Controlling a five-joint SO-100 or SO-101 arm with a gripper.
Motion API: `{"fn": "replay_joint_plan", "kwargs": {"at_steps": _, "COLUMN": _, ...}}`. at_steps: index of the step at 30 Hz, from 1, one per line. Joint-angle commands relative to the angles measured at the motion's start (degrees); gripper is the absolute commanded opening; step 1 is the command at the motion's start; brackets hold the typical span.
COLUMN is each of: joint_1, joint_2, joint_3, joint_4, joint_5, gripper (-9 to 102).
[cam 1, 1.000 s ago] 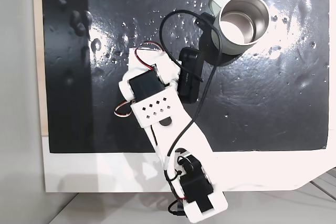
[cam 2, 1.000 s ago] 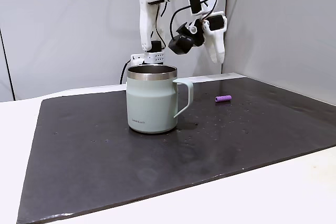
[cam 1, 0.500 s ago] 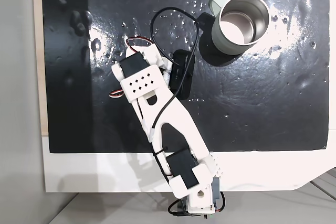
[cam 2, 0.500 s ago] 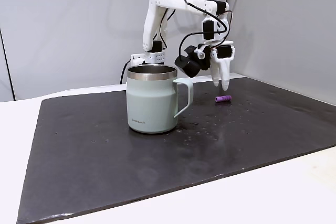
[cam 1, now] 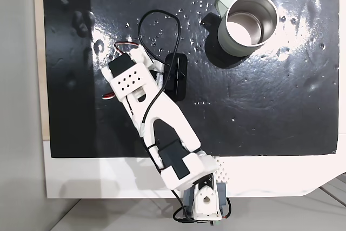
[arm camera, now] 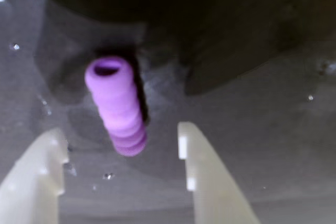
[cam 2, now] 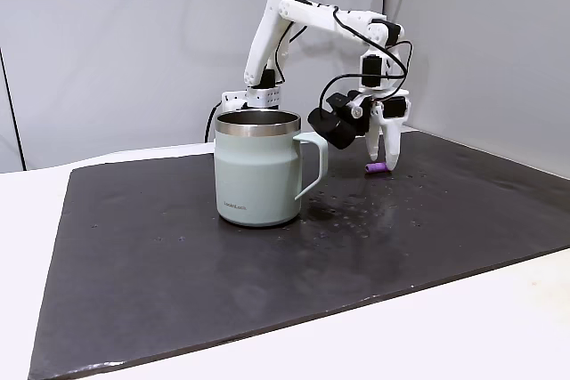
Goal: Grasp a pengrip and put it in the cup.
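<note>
The pengrip (arm camera: pixel 116 106) is a small light-purple ribbed tube lying on the black mat, and in the wrist view it sits between my two pale fingers (arm camera: pixel 202 169). My gripper (arm camera: pixel 119 136) is open and points down, with its tips astride the tube's near end. From the side, the gripper (cam 2: pixel 383 161) hangs just above the mat over the pengrip (cam 2: pixel 376 168). The cup (cam 2: pixel 258 166) stands upright to the left of it in that fixed view, handle toward the gripper. From above, the cup (cam 1: pixel 247 22) shows its steel inside at the upper right, with nothing in it.
A black mat (cam 1: pixel 270 112) covers most of the white table (cam 1: pixel 97 177). My white arm (cam 1: pixel 146 96) reaches from the base at the bottom edge up to the left, cable looping above it. Grey walls stand behind the mat (cam 2: pixel 134 220) in the side fixed view.
The arm has swung away from the cup and stretched out over the mat. The gripper has come down from well above the table to straddle the pengrip.
</note>
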Motion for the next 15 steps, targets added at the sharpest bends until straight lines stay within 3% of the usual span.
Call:
{"fn": "replay_joint_plan", "kwargs": {"at_steps": 1, "joint_1": 0.35, "joint_2": -0.18, "joint_3": -3.16, "joint_4": -1.14, "joint_5": -0.18, "gripper": 20}}
{"fn": "replay_joint_plan", "kwargs": {"at_steps": 7, "joint_1": 0.44, "joint_2": -1.58, "joint_3": -3.16, "joint_4": -1.41, "joint_5": -0.18, "gripper": 16}}
{"fn": "replay_joint_plan", "kwargs": {"at_steps": 12, "joint_1": 1.41, "joint_2": -1.85, "joint_3": -3.16, "joint_4": -1.41, "joint_5": 0.79, "gripper": 2}}
{"fn": "replay_joint_plan", "kwargs": {"at_steps": 15, "joint_1": 2.20, "joint_2": -1.85, "joint_3": -3.16, "joint_4": -1.32, "joint_5": 1.14, "gripper": 0}}
